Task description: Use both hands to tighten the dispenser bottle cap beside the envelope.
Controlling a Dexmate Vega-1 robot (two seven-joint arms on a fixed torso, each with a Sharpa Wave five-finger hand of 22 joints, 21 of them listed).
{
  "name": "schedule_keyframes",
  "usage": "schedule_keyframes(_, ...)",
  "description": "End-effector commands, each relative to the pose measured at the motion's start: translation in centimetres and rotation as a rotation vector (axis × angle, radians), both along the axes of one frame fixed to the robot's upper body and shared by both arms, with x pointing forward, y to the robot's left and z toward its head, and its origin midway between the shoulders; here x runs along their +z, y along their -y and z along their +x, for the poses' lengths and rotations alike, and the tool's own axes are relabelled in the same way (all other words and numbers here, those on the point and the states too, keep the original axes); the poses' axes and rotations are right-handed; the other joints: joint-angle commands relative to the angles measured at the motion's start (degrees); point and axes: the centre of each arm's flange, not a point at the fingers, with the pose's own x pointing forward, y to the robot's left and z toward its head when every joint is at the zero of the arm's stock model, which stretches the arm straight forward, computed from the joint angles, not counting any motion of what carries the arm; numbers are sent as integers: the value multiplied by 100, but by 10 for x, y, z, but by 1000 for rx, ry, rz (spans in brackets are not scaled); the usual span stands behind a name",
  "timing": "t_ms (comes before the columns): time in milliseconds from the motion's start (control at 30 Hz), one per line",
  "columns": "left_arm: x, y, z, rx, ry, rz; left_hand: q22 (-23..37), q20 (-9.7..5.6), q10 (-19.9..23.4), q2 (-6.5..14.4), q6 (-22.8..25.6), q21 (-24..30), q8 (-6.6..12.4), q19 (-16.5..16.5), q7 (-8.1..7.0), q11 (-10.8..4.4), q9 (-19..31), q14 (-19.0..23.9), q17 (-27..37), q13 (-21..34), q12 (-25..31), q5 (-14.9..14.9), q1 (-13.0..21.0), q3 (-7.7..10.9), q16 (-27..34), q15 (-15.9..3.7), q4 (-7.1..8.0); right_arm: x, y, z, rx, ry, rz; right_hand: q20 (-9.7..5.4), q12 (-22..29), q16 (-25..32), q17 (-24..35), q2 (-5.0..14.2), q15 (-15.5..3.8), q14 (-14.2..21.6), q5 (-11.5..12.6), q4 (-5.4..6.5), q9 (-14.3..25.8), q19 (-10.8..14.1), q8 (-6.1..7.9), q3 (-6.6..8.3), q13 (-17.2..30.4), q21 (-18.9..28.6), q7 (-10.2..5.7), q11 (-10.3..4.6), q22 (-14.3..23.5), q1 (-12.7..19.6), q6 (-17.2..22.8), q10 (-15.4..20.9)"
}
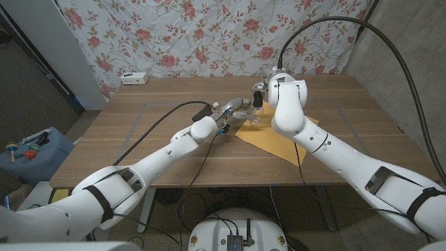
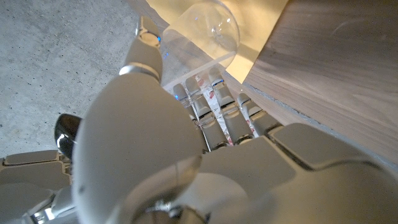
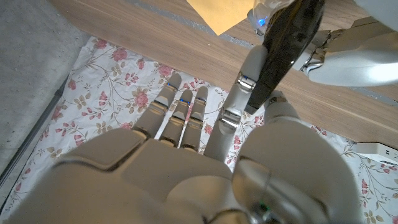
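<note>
beside the envelope, the left hand gripped the clear bottle; the right hand seemingly pinched its black cap, other fingers together.

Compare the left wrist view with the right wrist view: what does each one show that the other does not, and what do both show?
Left wrist view alone: the clear bottle body held by the left hand.
Right wrist view alone: the right hand pinching the black dispenser cap, and the floral cloth.
Both: the wooden table and the yellow envelope.
</note>
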Motion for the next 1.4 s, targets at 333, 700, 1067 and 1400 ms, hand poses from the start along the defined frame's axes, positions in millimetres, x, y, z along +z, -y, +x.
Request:
schedule_keyframes(333, -1, 1, -1, 7, -2, -2, 8, -484, 387, 705, 812, -17, 23, 52, 187, -102, 21, 123, 9, 1275, 14, 39, -532, 508, 5, -582, 465, 0, 7, -1, -62, -24, 117, 17, 8, 6, 16, 153, 35, 100, -60, -98, 18, 60, 170, 65, 4, 6, -6, 78, 15, 95, 104, 178)
schedule_keyframes(700, -1, 2, 0, 8, -3, -3, 8, -480, 397, 709, 803, -16, 17, 54, 204, -102, 21, 114, 8, 1279, 14, 40, -531, 511, 0, -576, 465, -1, 11, 3, -74, -51, 199, 61, -52, -22, 10, 265, 63, 138, -122, -189, 28, 82, 326, 105, -3, -13, 32, 134, 14, 208, 102, 198)
schedule_keyframes(1067, 3, 4, 3, 2, -1, 0, 8, -477, 399, 707, 811, -15, 17, 57, 197, -112, 21, 117, 7, 1284, 12, 40, -532, 512, 0, -571, 463, -1, 13, 4, -80, -48, 221, 91, -87, -29, 15, 303, 109, 184, -169, -207, 23, 101, 408, 93, -5, -21, 53, 155, 13, 205, 91, 215)
schedule_keyframes(1400, 5, 4, 5, 2, 5, -4, 8, -477, 397, 708, 809, -16, 13, 57, 192, -99, 21, 111, 6, 1282, 5, 40, -534, 515, -4, -575, 464, 3, 13, -7, -83, 9, 217, 130, -171, -81, 38, 77, 141, 242, -225, -61, -17, 119, 520, -170, -3, -48, 111, 210, 14, -243, 45, 239)
